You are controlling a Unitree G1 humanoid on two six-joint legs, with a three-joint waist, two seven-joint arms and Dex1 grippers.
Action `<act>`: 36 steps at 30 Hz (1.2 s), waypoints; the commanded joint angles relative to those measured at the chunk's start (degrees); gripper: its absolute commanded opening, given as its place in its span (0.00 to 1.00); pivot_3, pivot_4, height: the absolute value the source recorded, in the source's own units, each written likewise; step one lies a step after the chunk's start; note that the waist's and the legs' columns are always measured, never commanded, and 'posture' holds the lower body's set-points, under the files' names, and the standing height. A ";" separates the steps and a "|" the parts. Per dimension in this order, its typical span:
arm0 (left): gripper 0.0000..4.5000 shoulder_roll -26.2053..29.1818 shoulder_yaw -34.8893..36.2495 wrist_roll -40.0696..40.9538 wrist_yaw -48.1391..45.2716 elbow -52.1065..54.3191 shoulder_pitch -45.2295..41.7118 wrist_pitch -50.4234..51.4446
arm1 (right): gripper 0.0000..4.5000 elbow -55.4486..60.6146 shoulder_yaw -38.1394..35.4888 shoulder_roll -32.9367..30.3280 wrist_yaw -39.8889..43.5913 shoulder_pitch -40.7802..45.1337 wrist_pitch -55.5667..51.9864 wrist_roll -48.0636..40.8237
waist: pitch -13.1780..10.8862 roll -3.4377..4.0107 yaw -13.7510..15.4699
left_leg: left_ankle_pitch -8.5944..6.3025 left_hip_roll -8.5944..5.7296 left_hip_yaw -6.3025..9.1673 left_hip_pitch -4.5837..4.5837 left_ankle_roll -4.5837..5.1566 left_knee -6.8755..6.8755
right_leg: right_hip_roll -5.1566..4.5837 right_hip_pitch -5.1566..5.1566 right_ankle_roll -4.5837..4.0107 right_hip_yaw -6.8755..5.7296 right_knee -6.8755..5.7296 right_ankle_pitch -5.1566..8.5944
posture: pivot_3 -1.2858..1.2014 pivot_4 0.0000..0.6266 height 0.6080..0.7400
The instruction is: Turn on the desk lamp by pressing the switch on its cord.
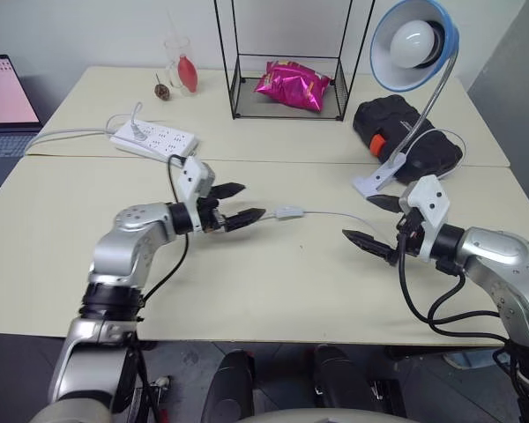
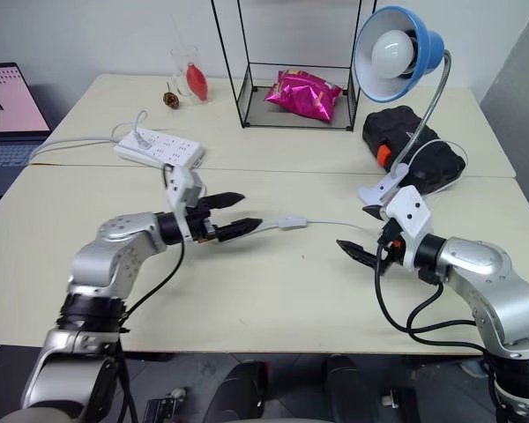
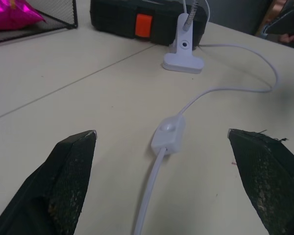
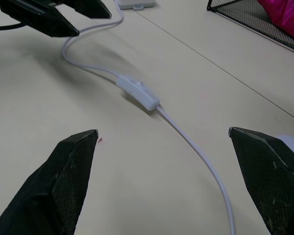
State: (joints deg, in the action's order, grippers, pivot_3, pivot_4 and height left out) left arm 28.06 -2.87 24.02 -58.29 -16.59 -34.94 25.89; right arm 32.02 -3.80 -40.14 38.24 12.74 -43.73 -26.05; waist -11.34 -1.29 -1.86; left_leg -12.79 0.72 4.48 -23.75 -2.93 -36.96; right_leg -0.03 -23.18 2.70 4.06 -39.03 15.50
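since the switch (image 1: 288,212) lies loose on the table (image 1: 247,291) mid-scene, just right of the left gripper (image 1: 236,204) | both grippers spread, empty; right gripper (image 1: 376,222) further right | risk: a push slides it along the slack cord (image 1: 335,214), leaving the desk lamp (image 1: 413,40) unlit

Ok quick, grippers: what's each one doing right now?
Left gripper: open, holding nothing, its fingers close to the switch.
Right gripper: open, holding nothing.

No legible text; laptop screen (image 2: 4,101) and snack bag (image 2: 304,92) print perhaps too small.
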 commanded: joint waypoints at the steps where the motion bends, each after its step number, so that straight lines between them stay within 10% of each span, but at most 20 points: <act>1: 0.99 -2.08 -2.03 -1.45 -4.79 -7.73 -5.45 -1.38 | 1.00 4.76 -0.78 -0.44 -2.46 -0.45 -1.67 -0.11 | 0.00 0.00 0.01 | 0.00 0.00 0.00 -0.01 0.00 -0.01 | 0.00 0.00 0.00 0.00 0.00 0.00 | 0.52 0.24 1.00; 26: 0.99 -8.77 -4.40 -11.25 -12.99 -32.37 -16.65 -6.85 | 1.00 11.02 -0.56 -0.42 -5.33 -2.09 -5.13 -1.96 | 0.01 -0.02 0.03 | 0.01 -0.04 0.07 -0.04 0.01 -0.02 | 0.01 0.01 0.05 0.00 -0.01 0.02 | 0.52 0.24 1.00; 36: 0.56 -9.71 -4.28 -13.21 -12.28 -33.50 -16.47 -9.24 | 1.00 11.37 -0.32 -0.94 -5.52 -2.26 -5.18 -2.27 | 0.01 -0.01 0.03 | 0.01 -0.04 0.09 -0.04 0.01 -0.01 | 0.01 0.01 0.05 -0.01 -0.01 0.02 | 0.52 0.24 1.00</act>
State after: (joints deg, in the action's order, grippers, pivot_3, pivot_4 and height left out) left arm 18.67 -7.56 11.18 -70.58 -50.15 -50.58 17.72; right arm 41.19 -3.35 -40.43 33.13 10.21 -49.26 -28.18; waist -11.33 -1.31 -1.83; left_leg -12.78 0.68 4.56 -23.79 -2.92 -36.97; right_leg -0.02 -23.17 2.74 4.05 -39.04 15.52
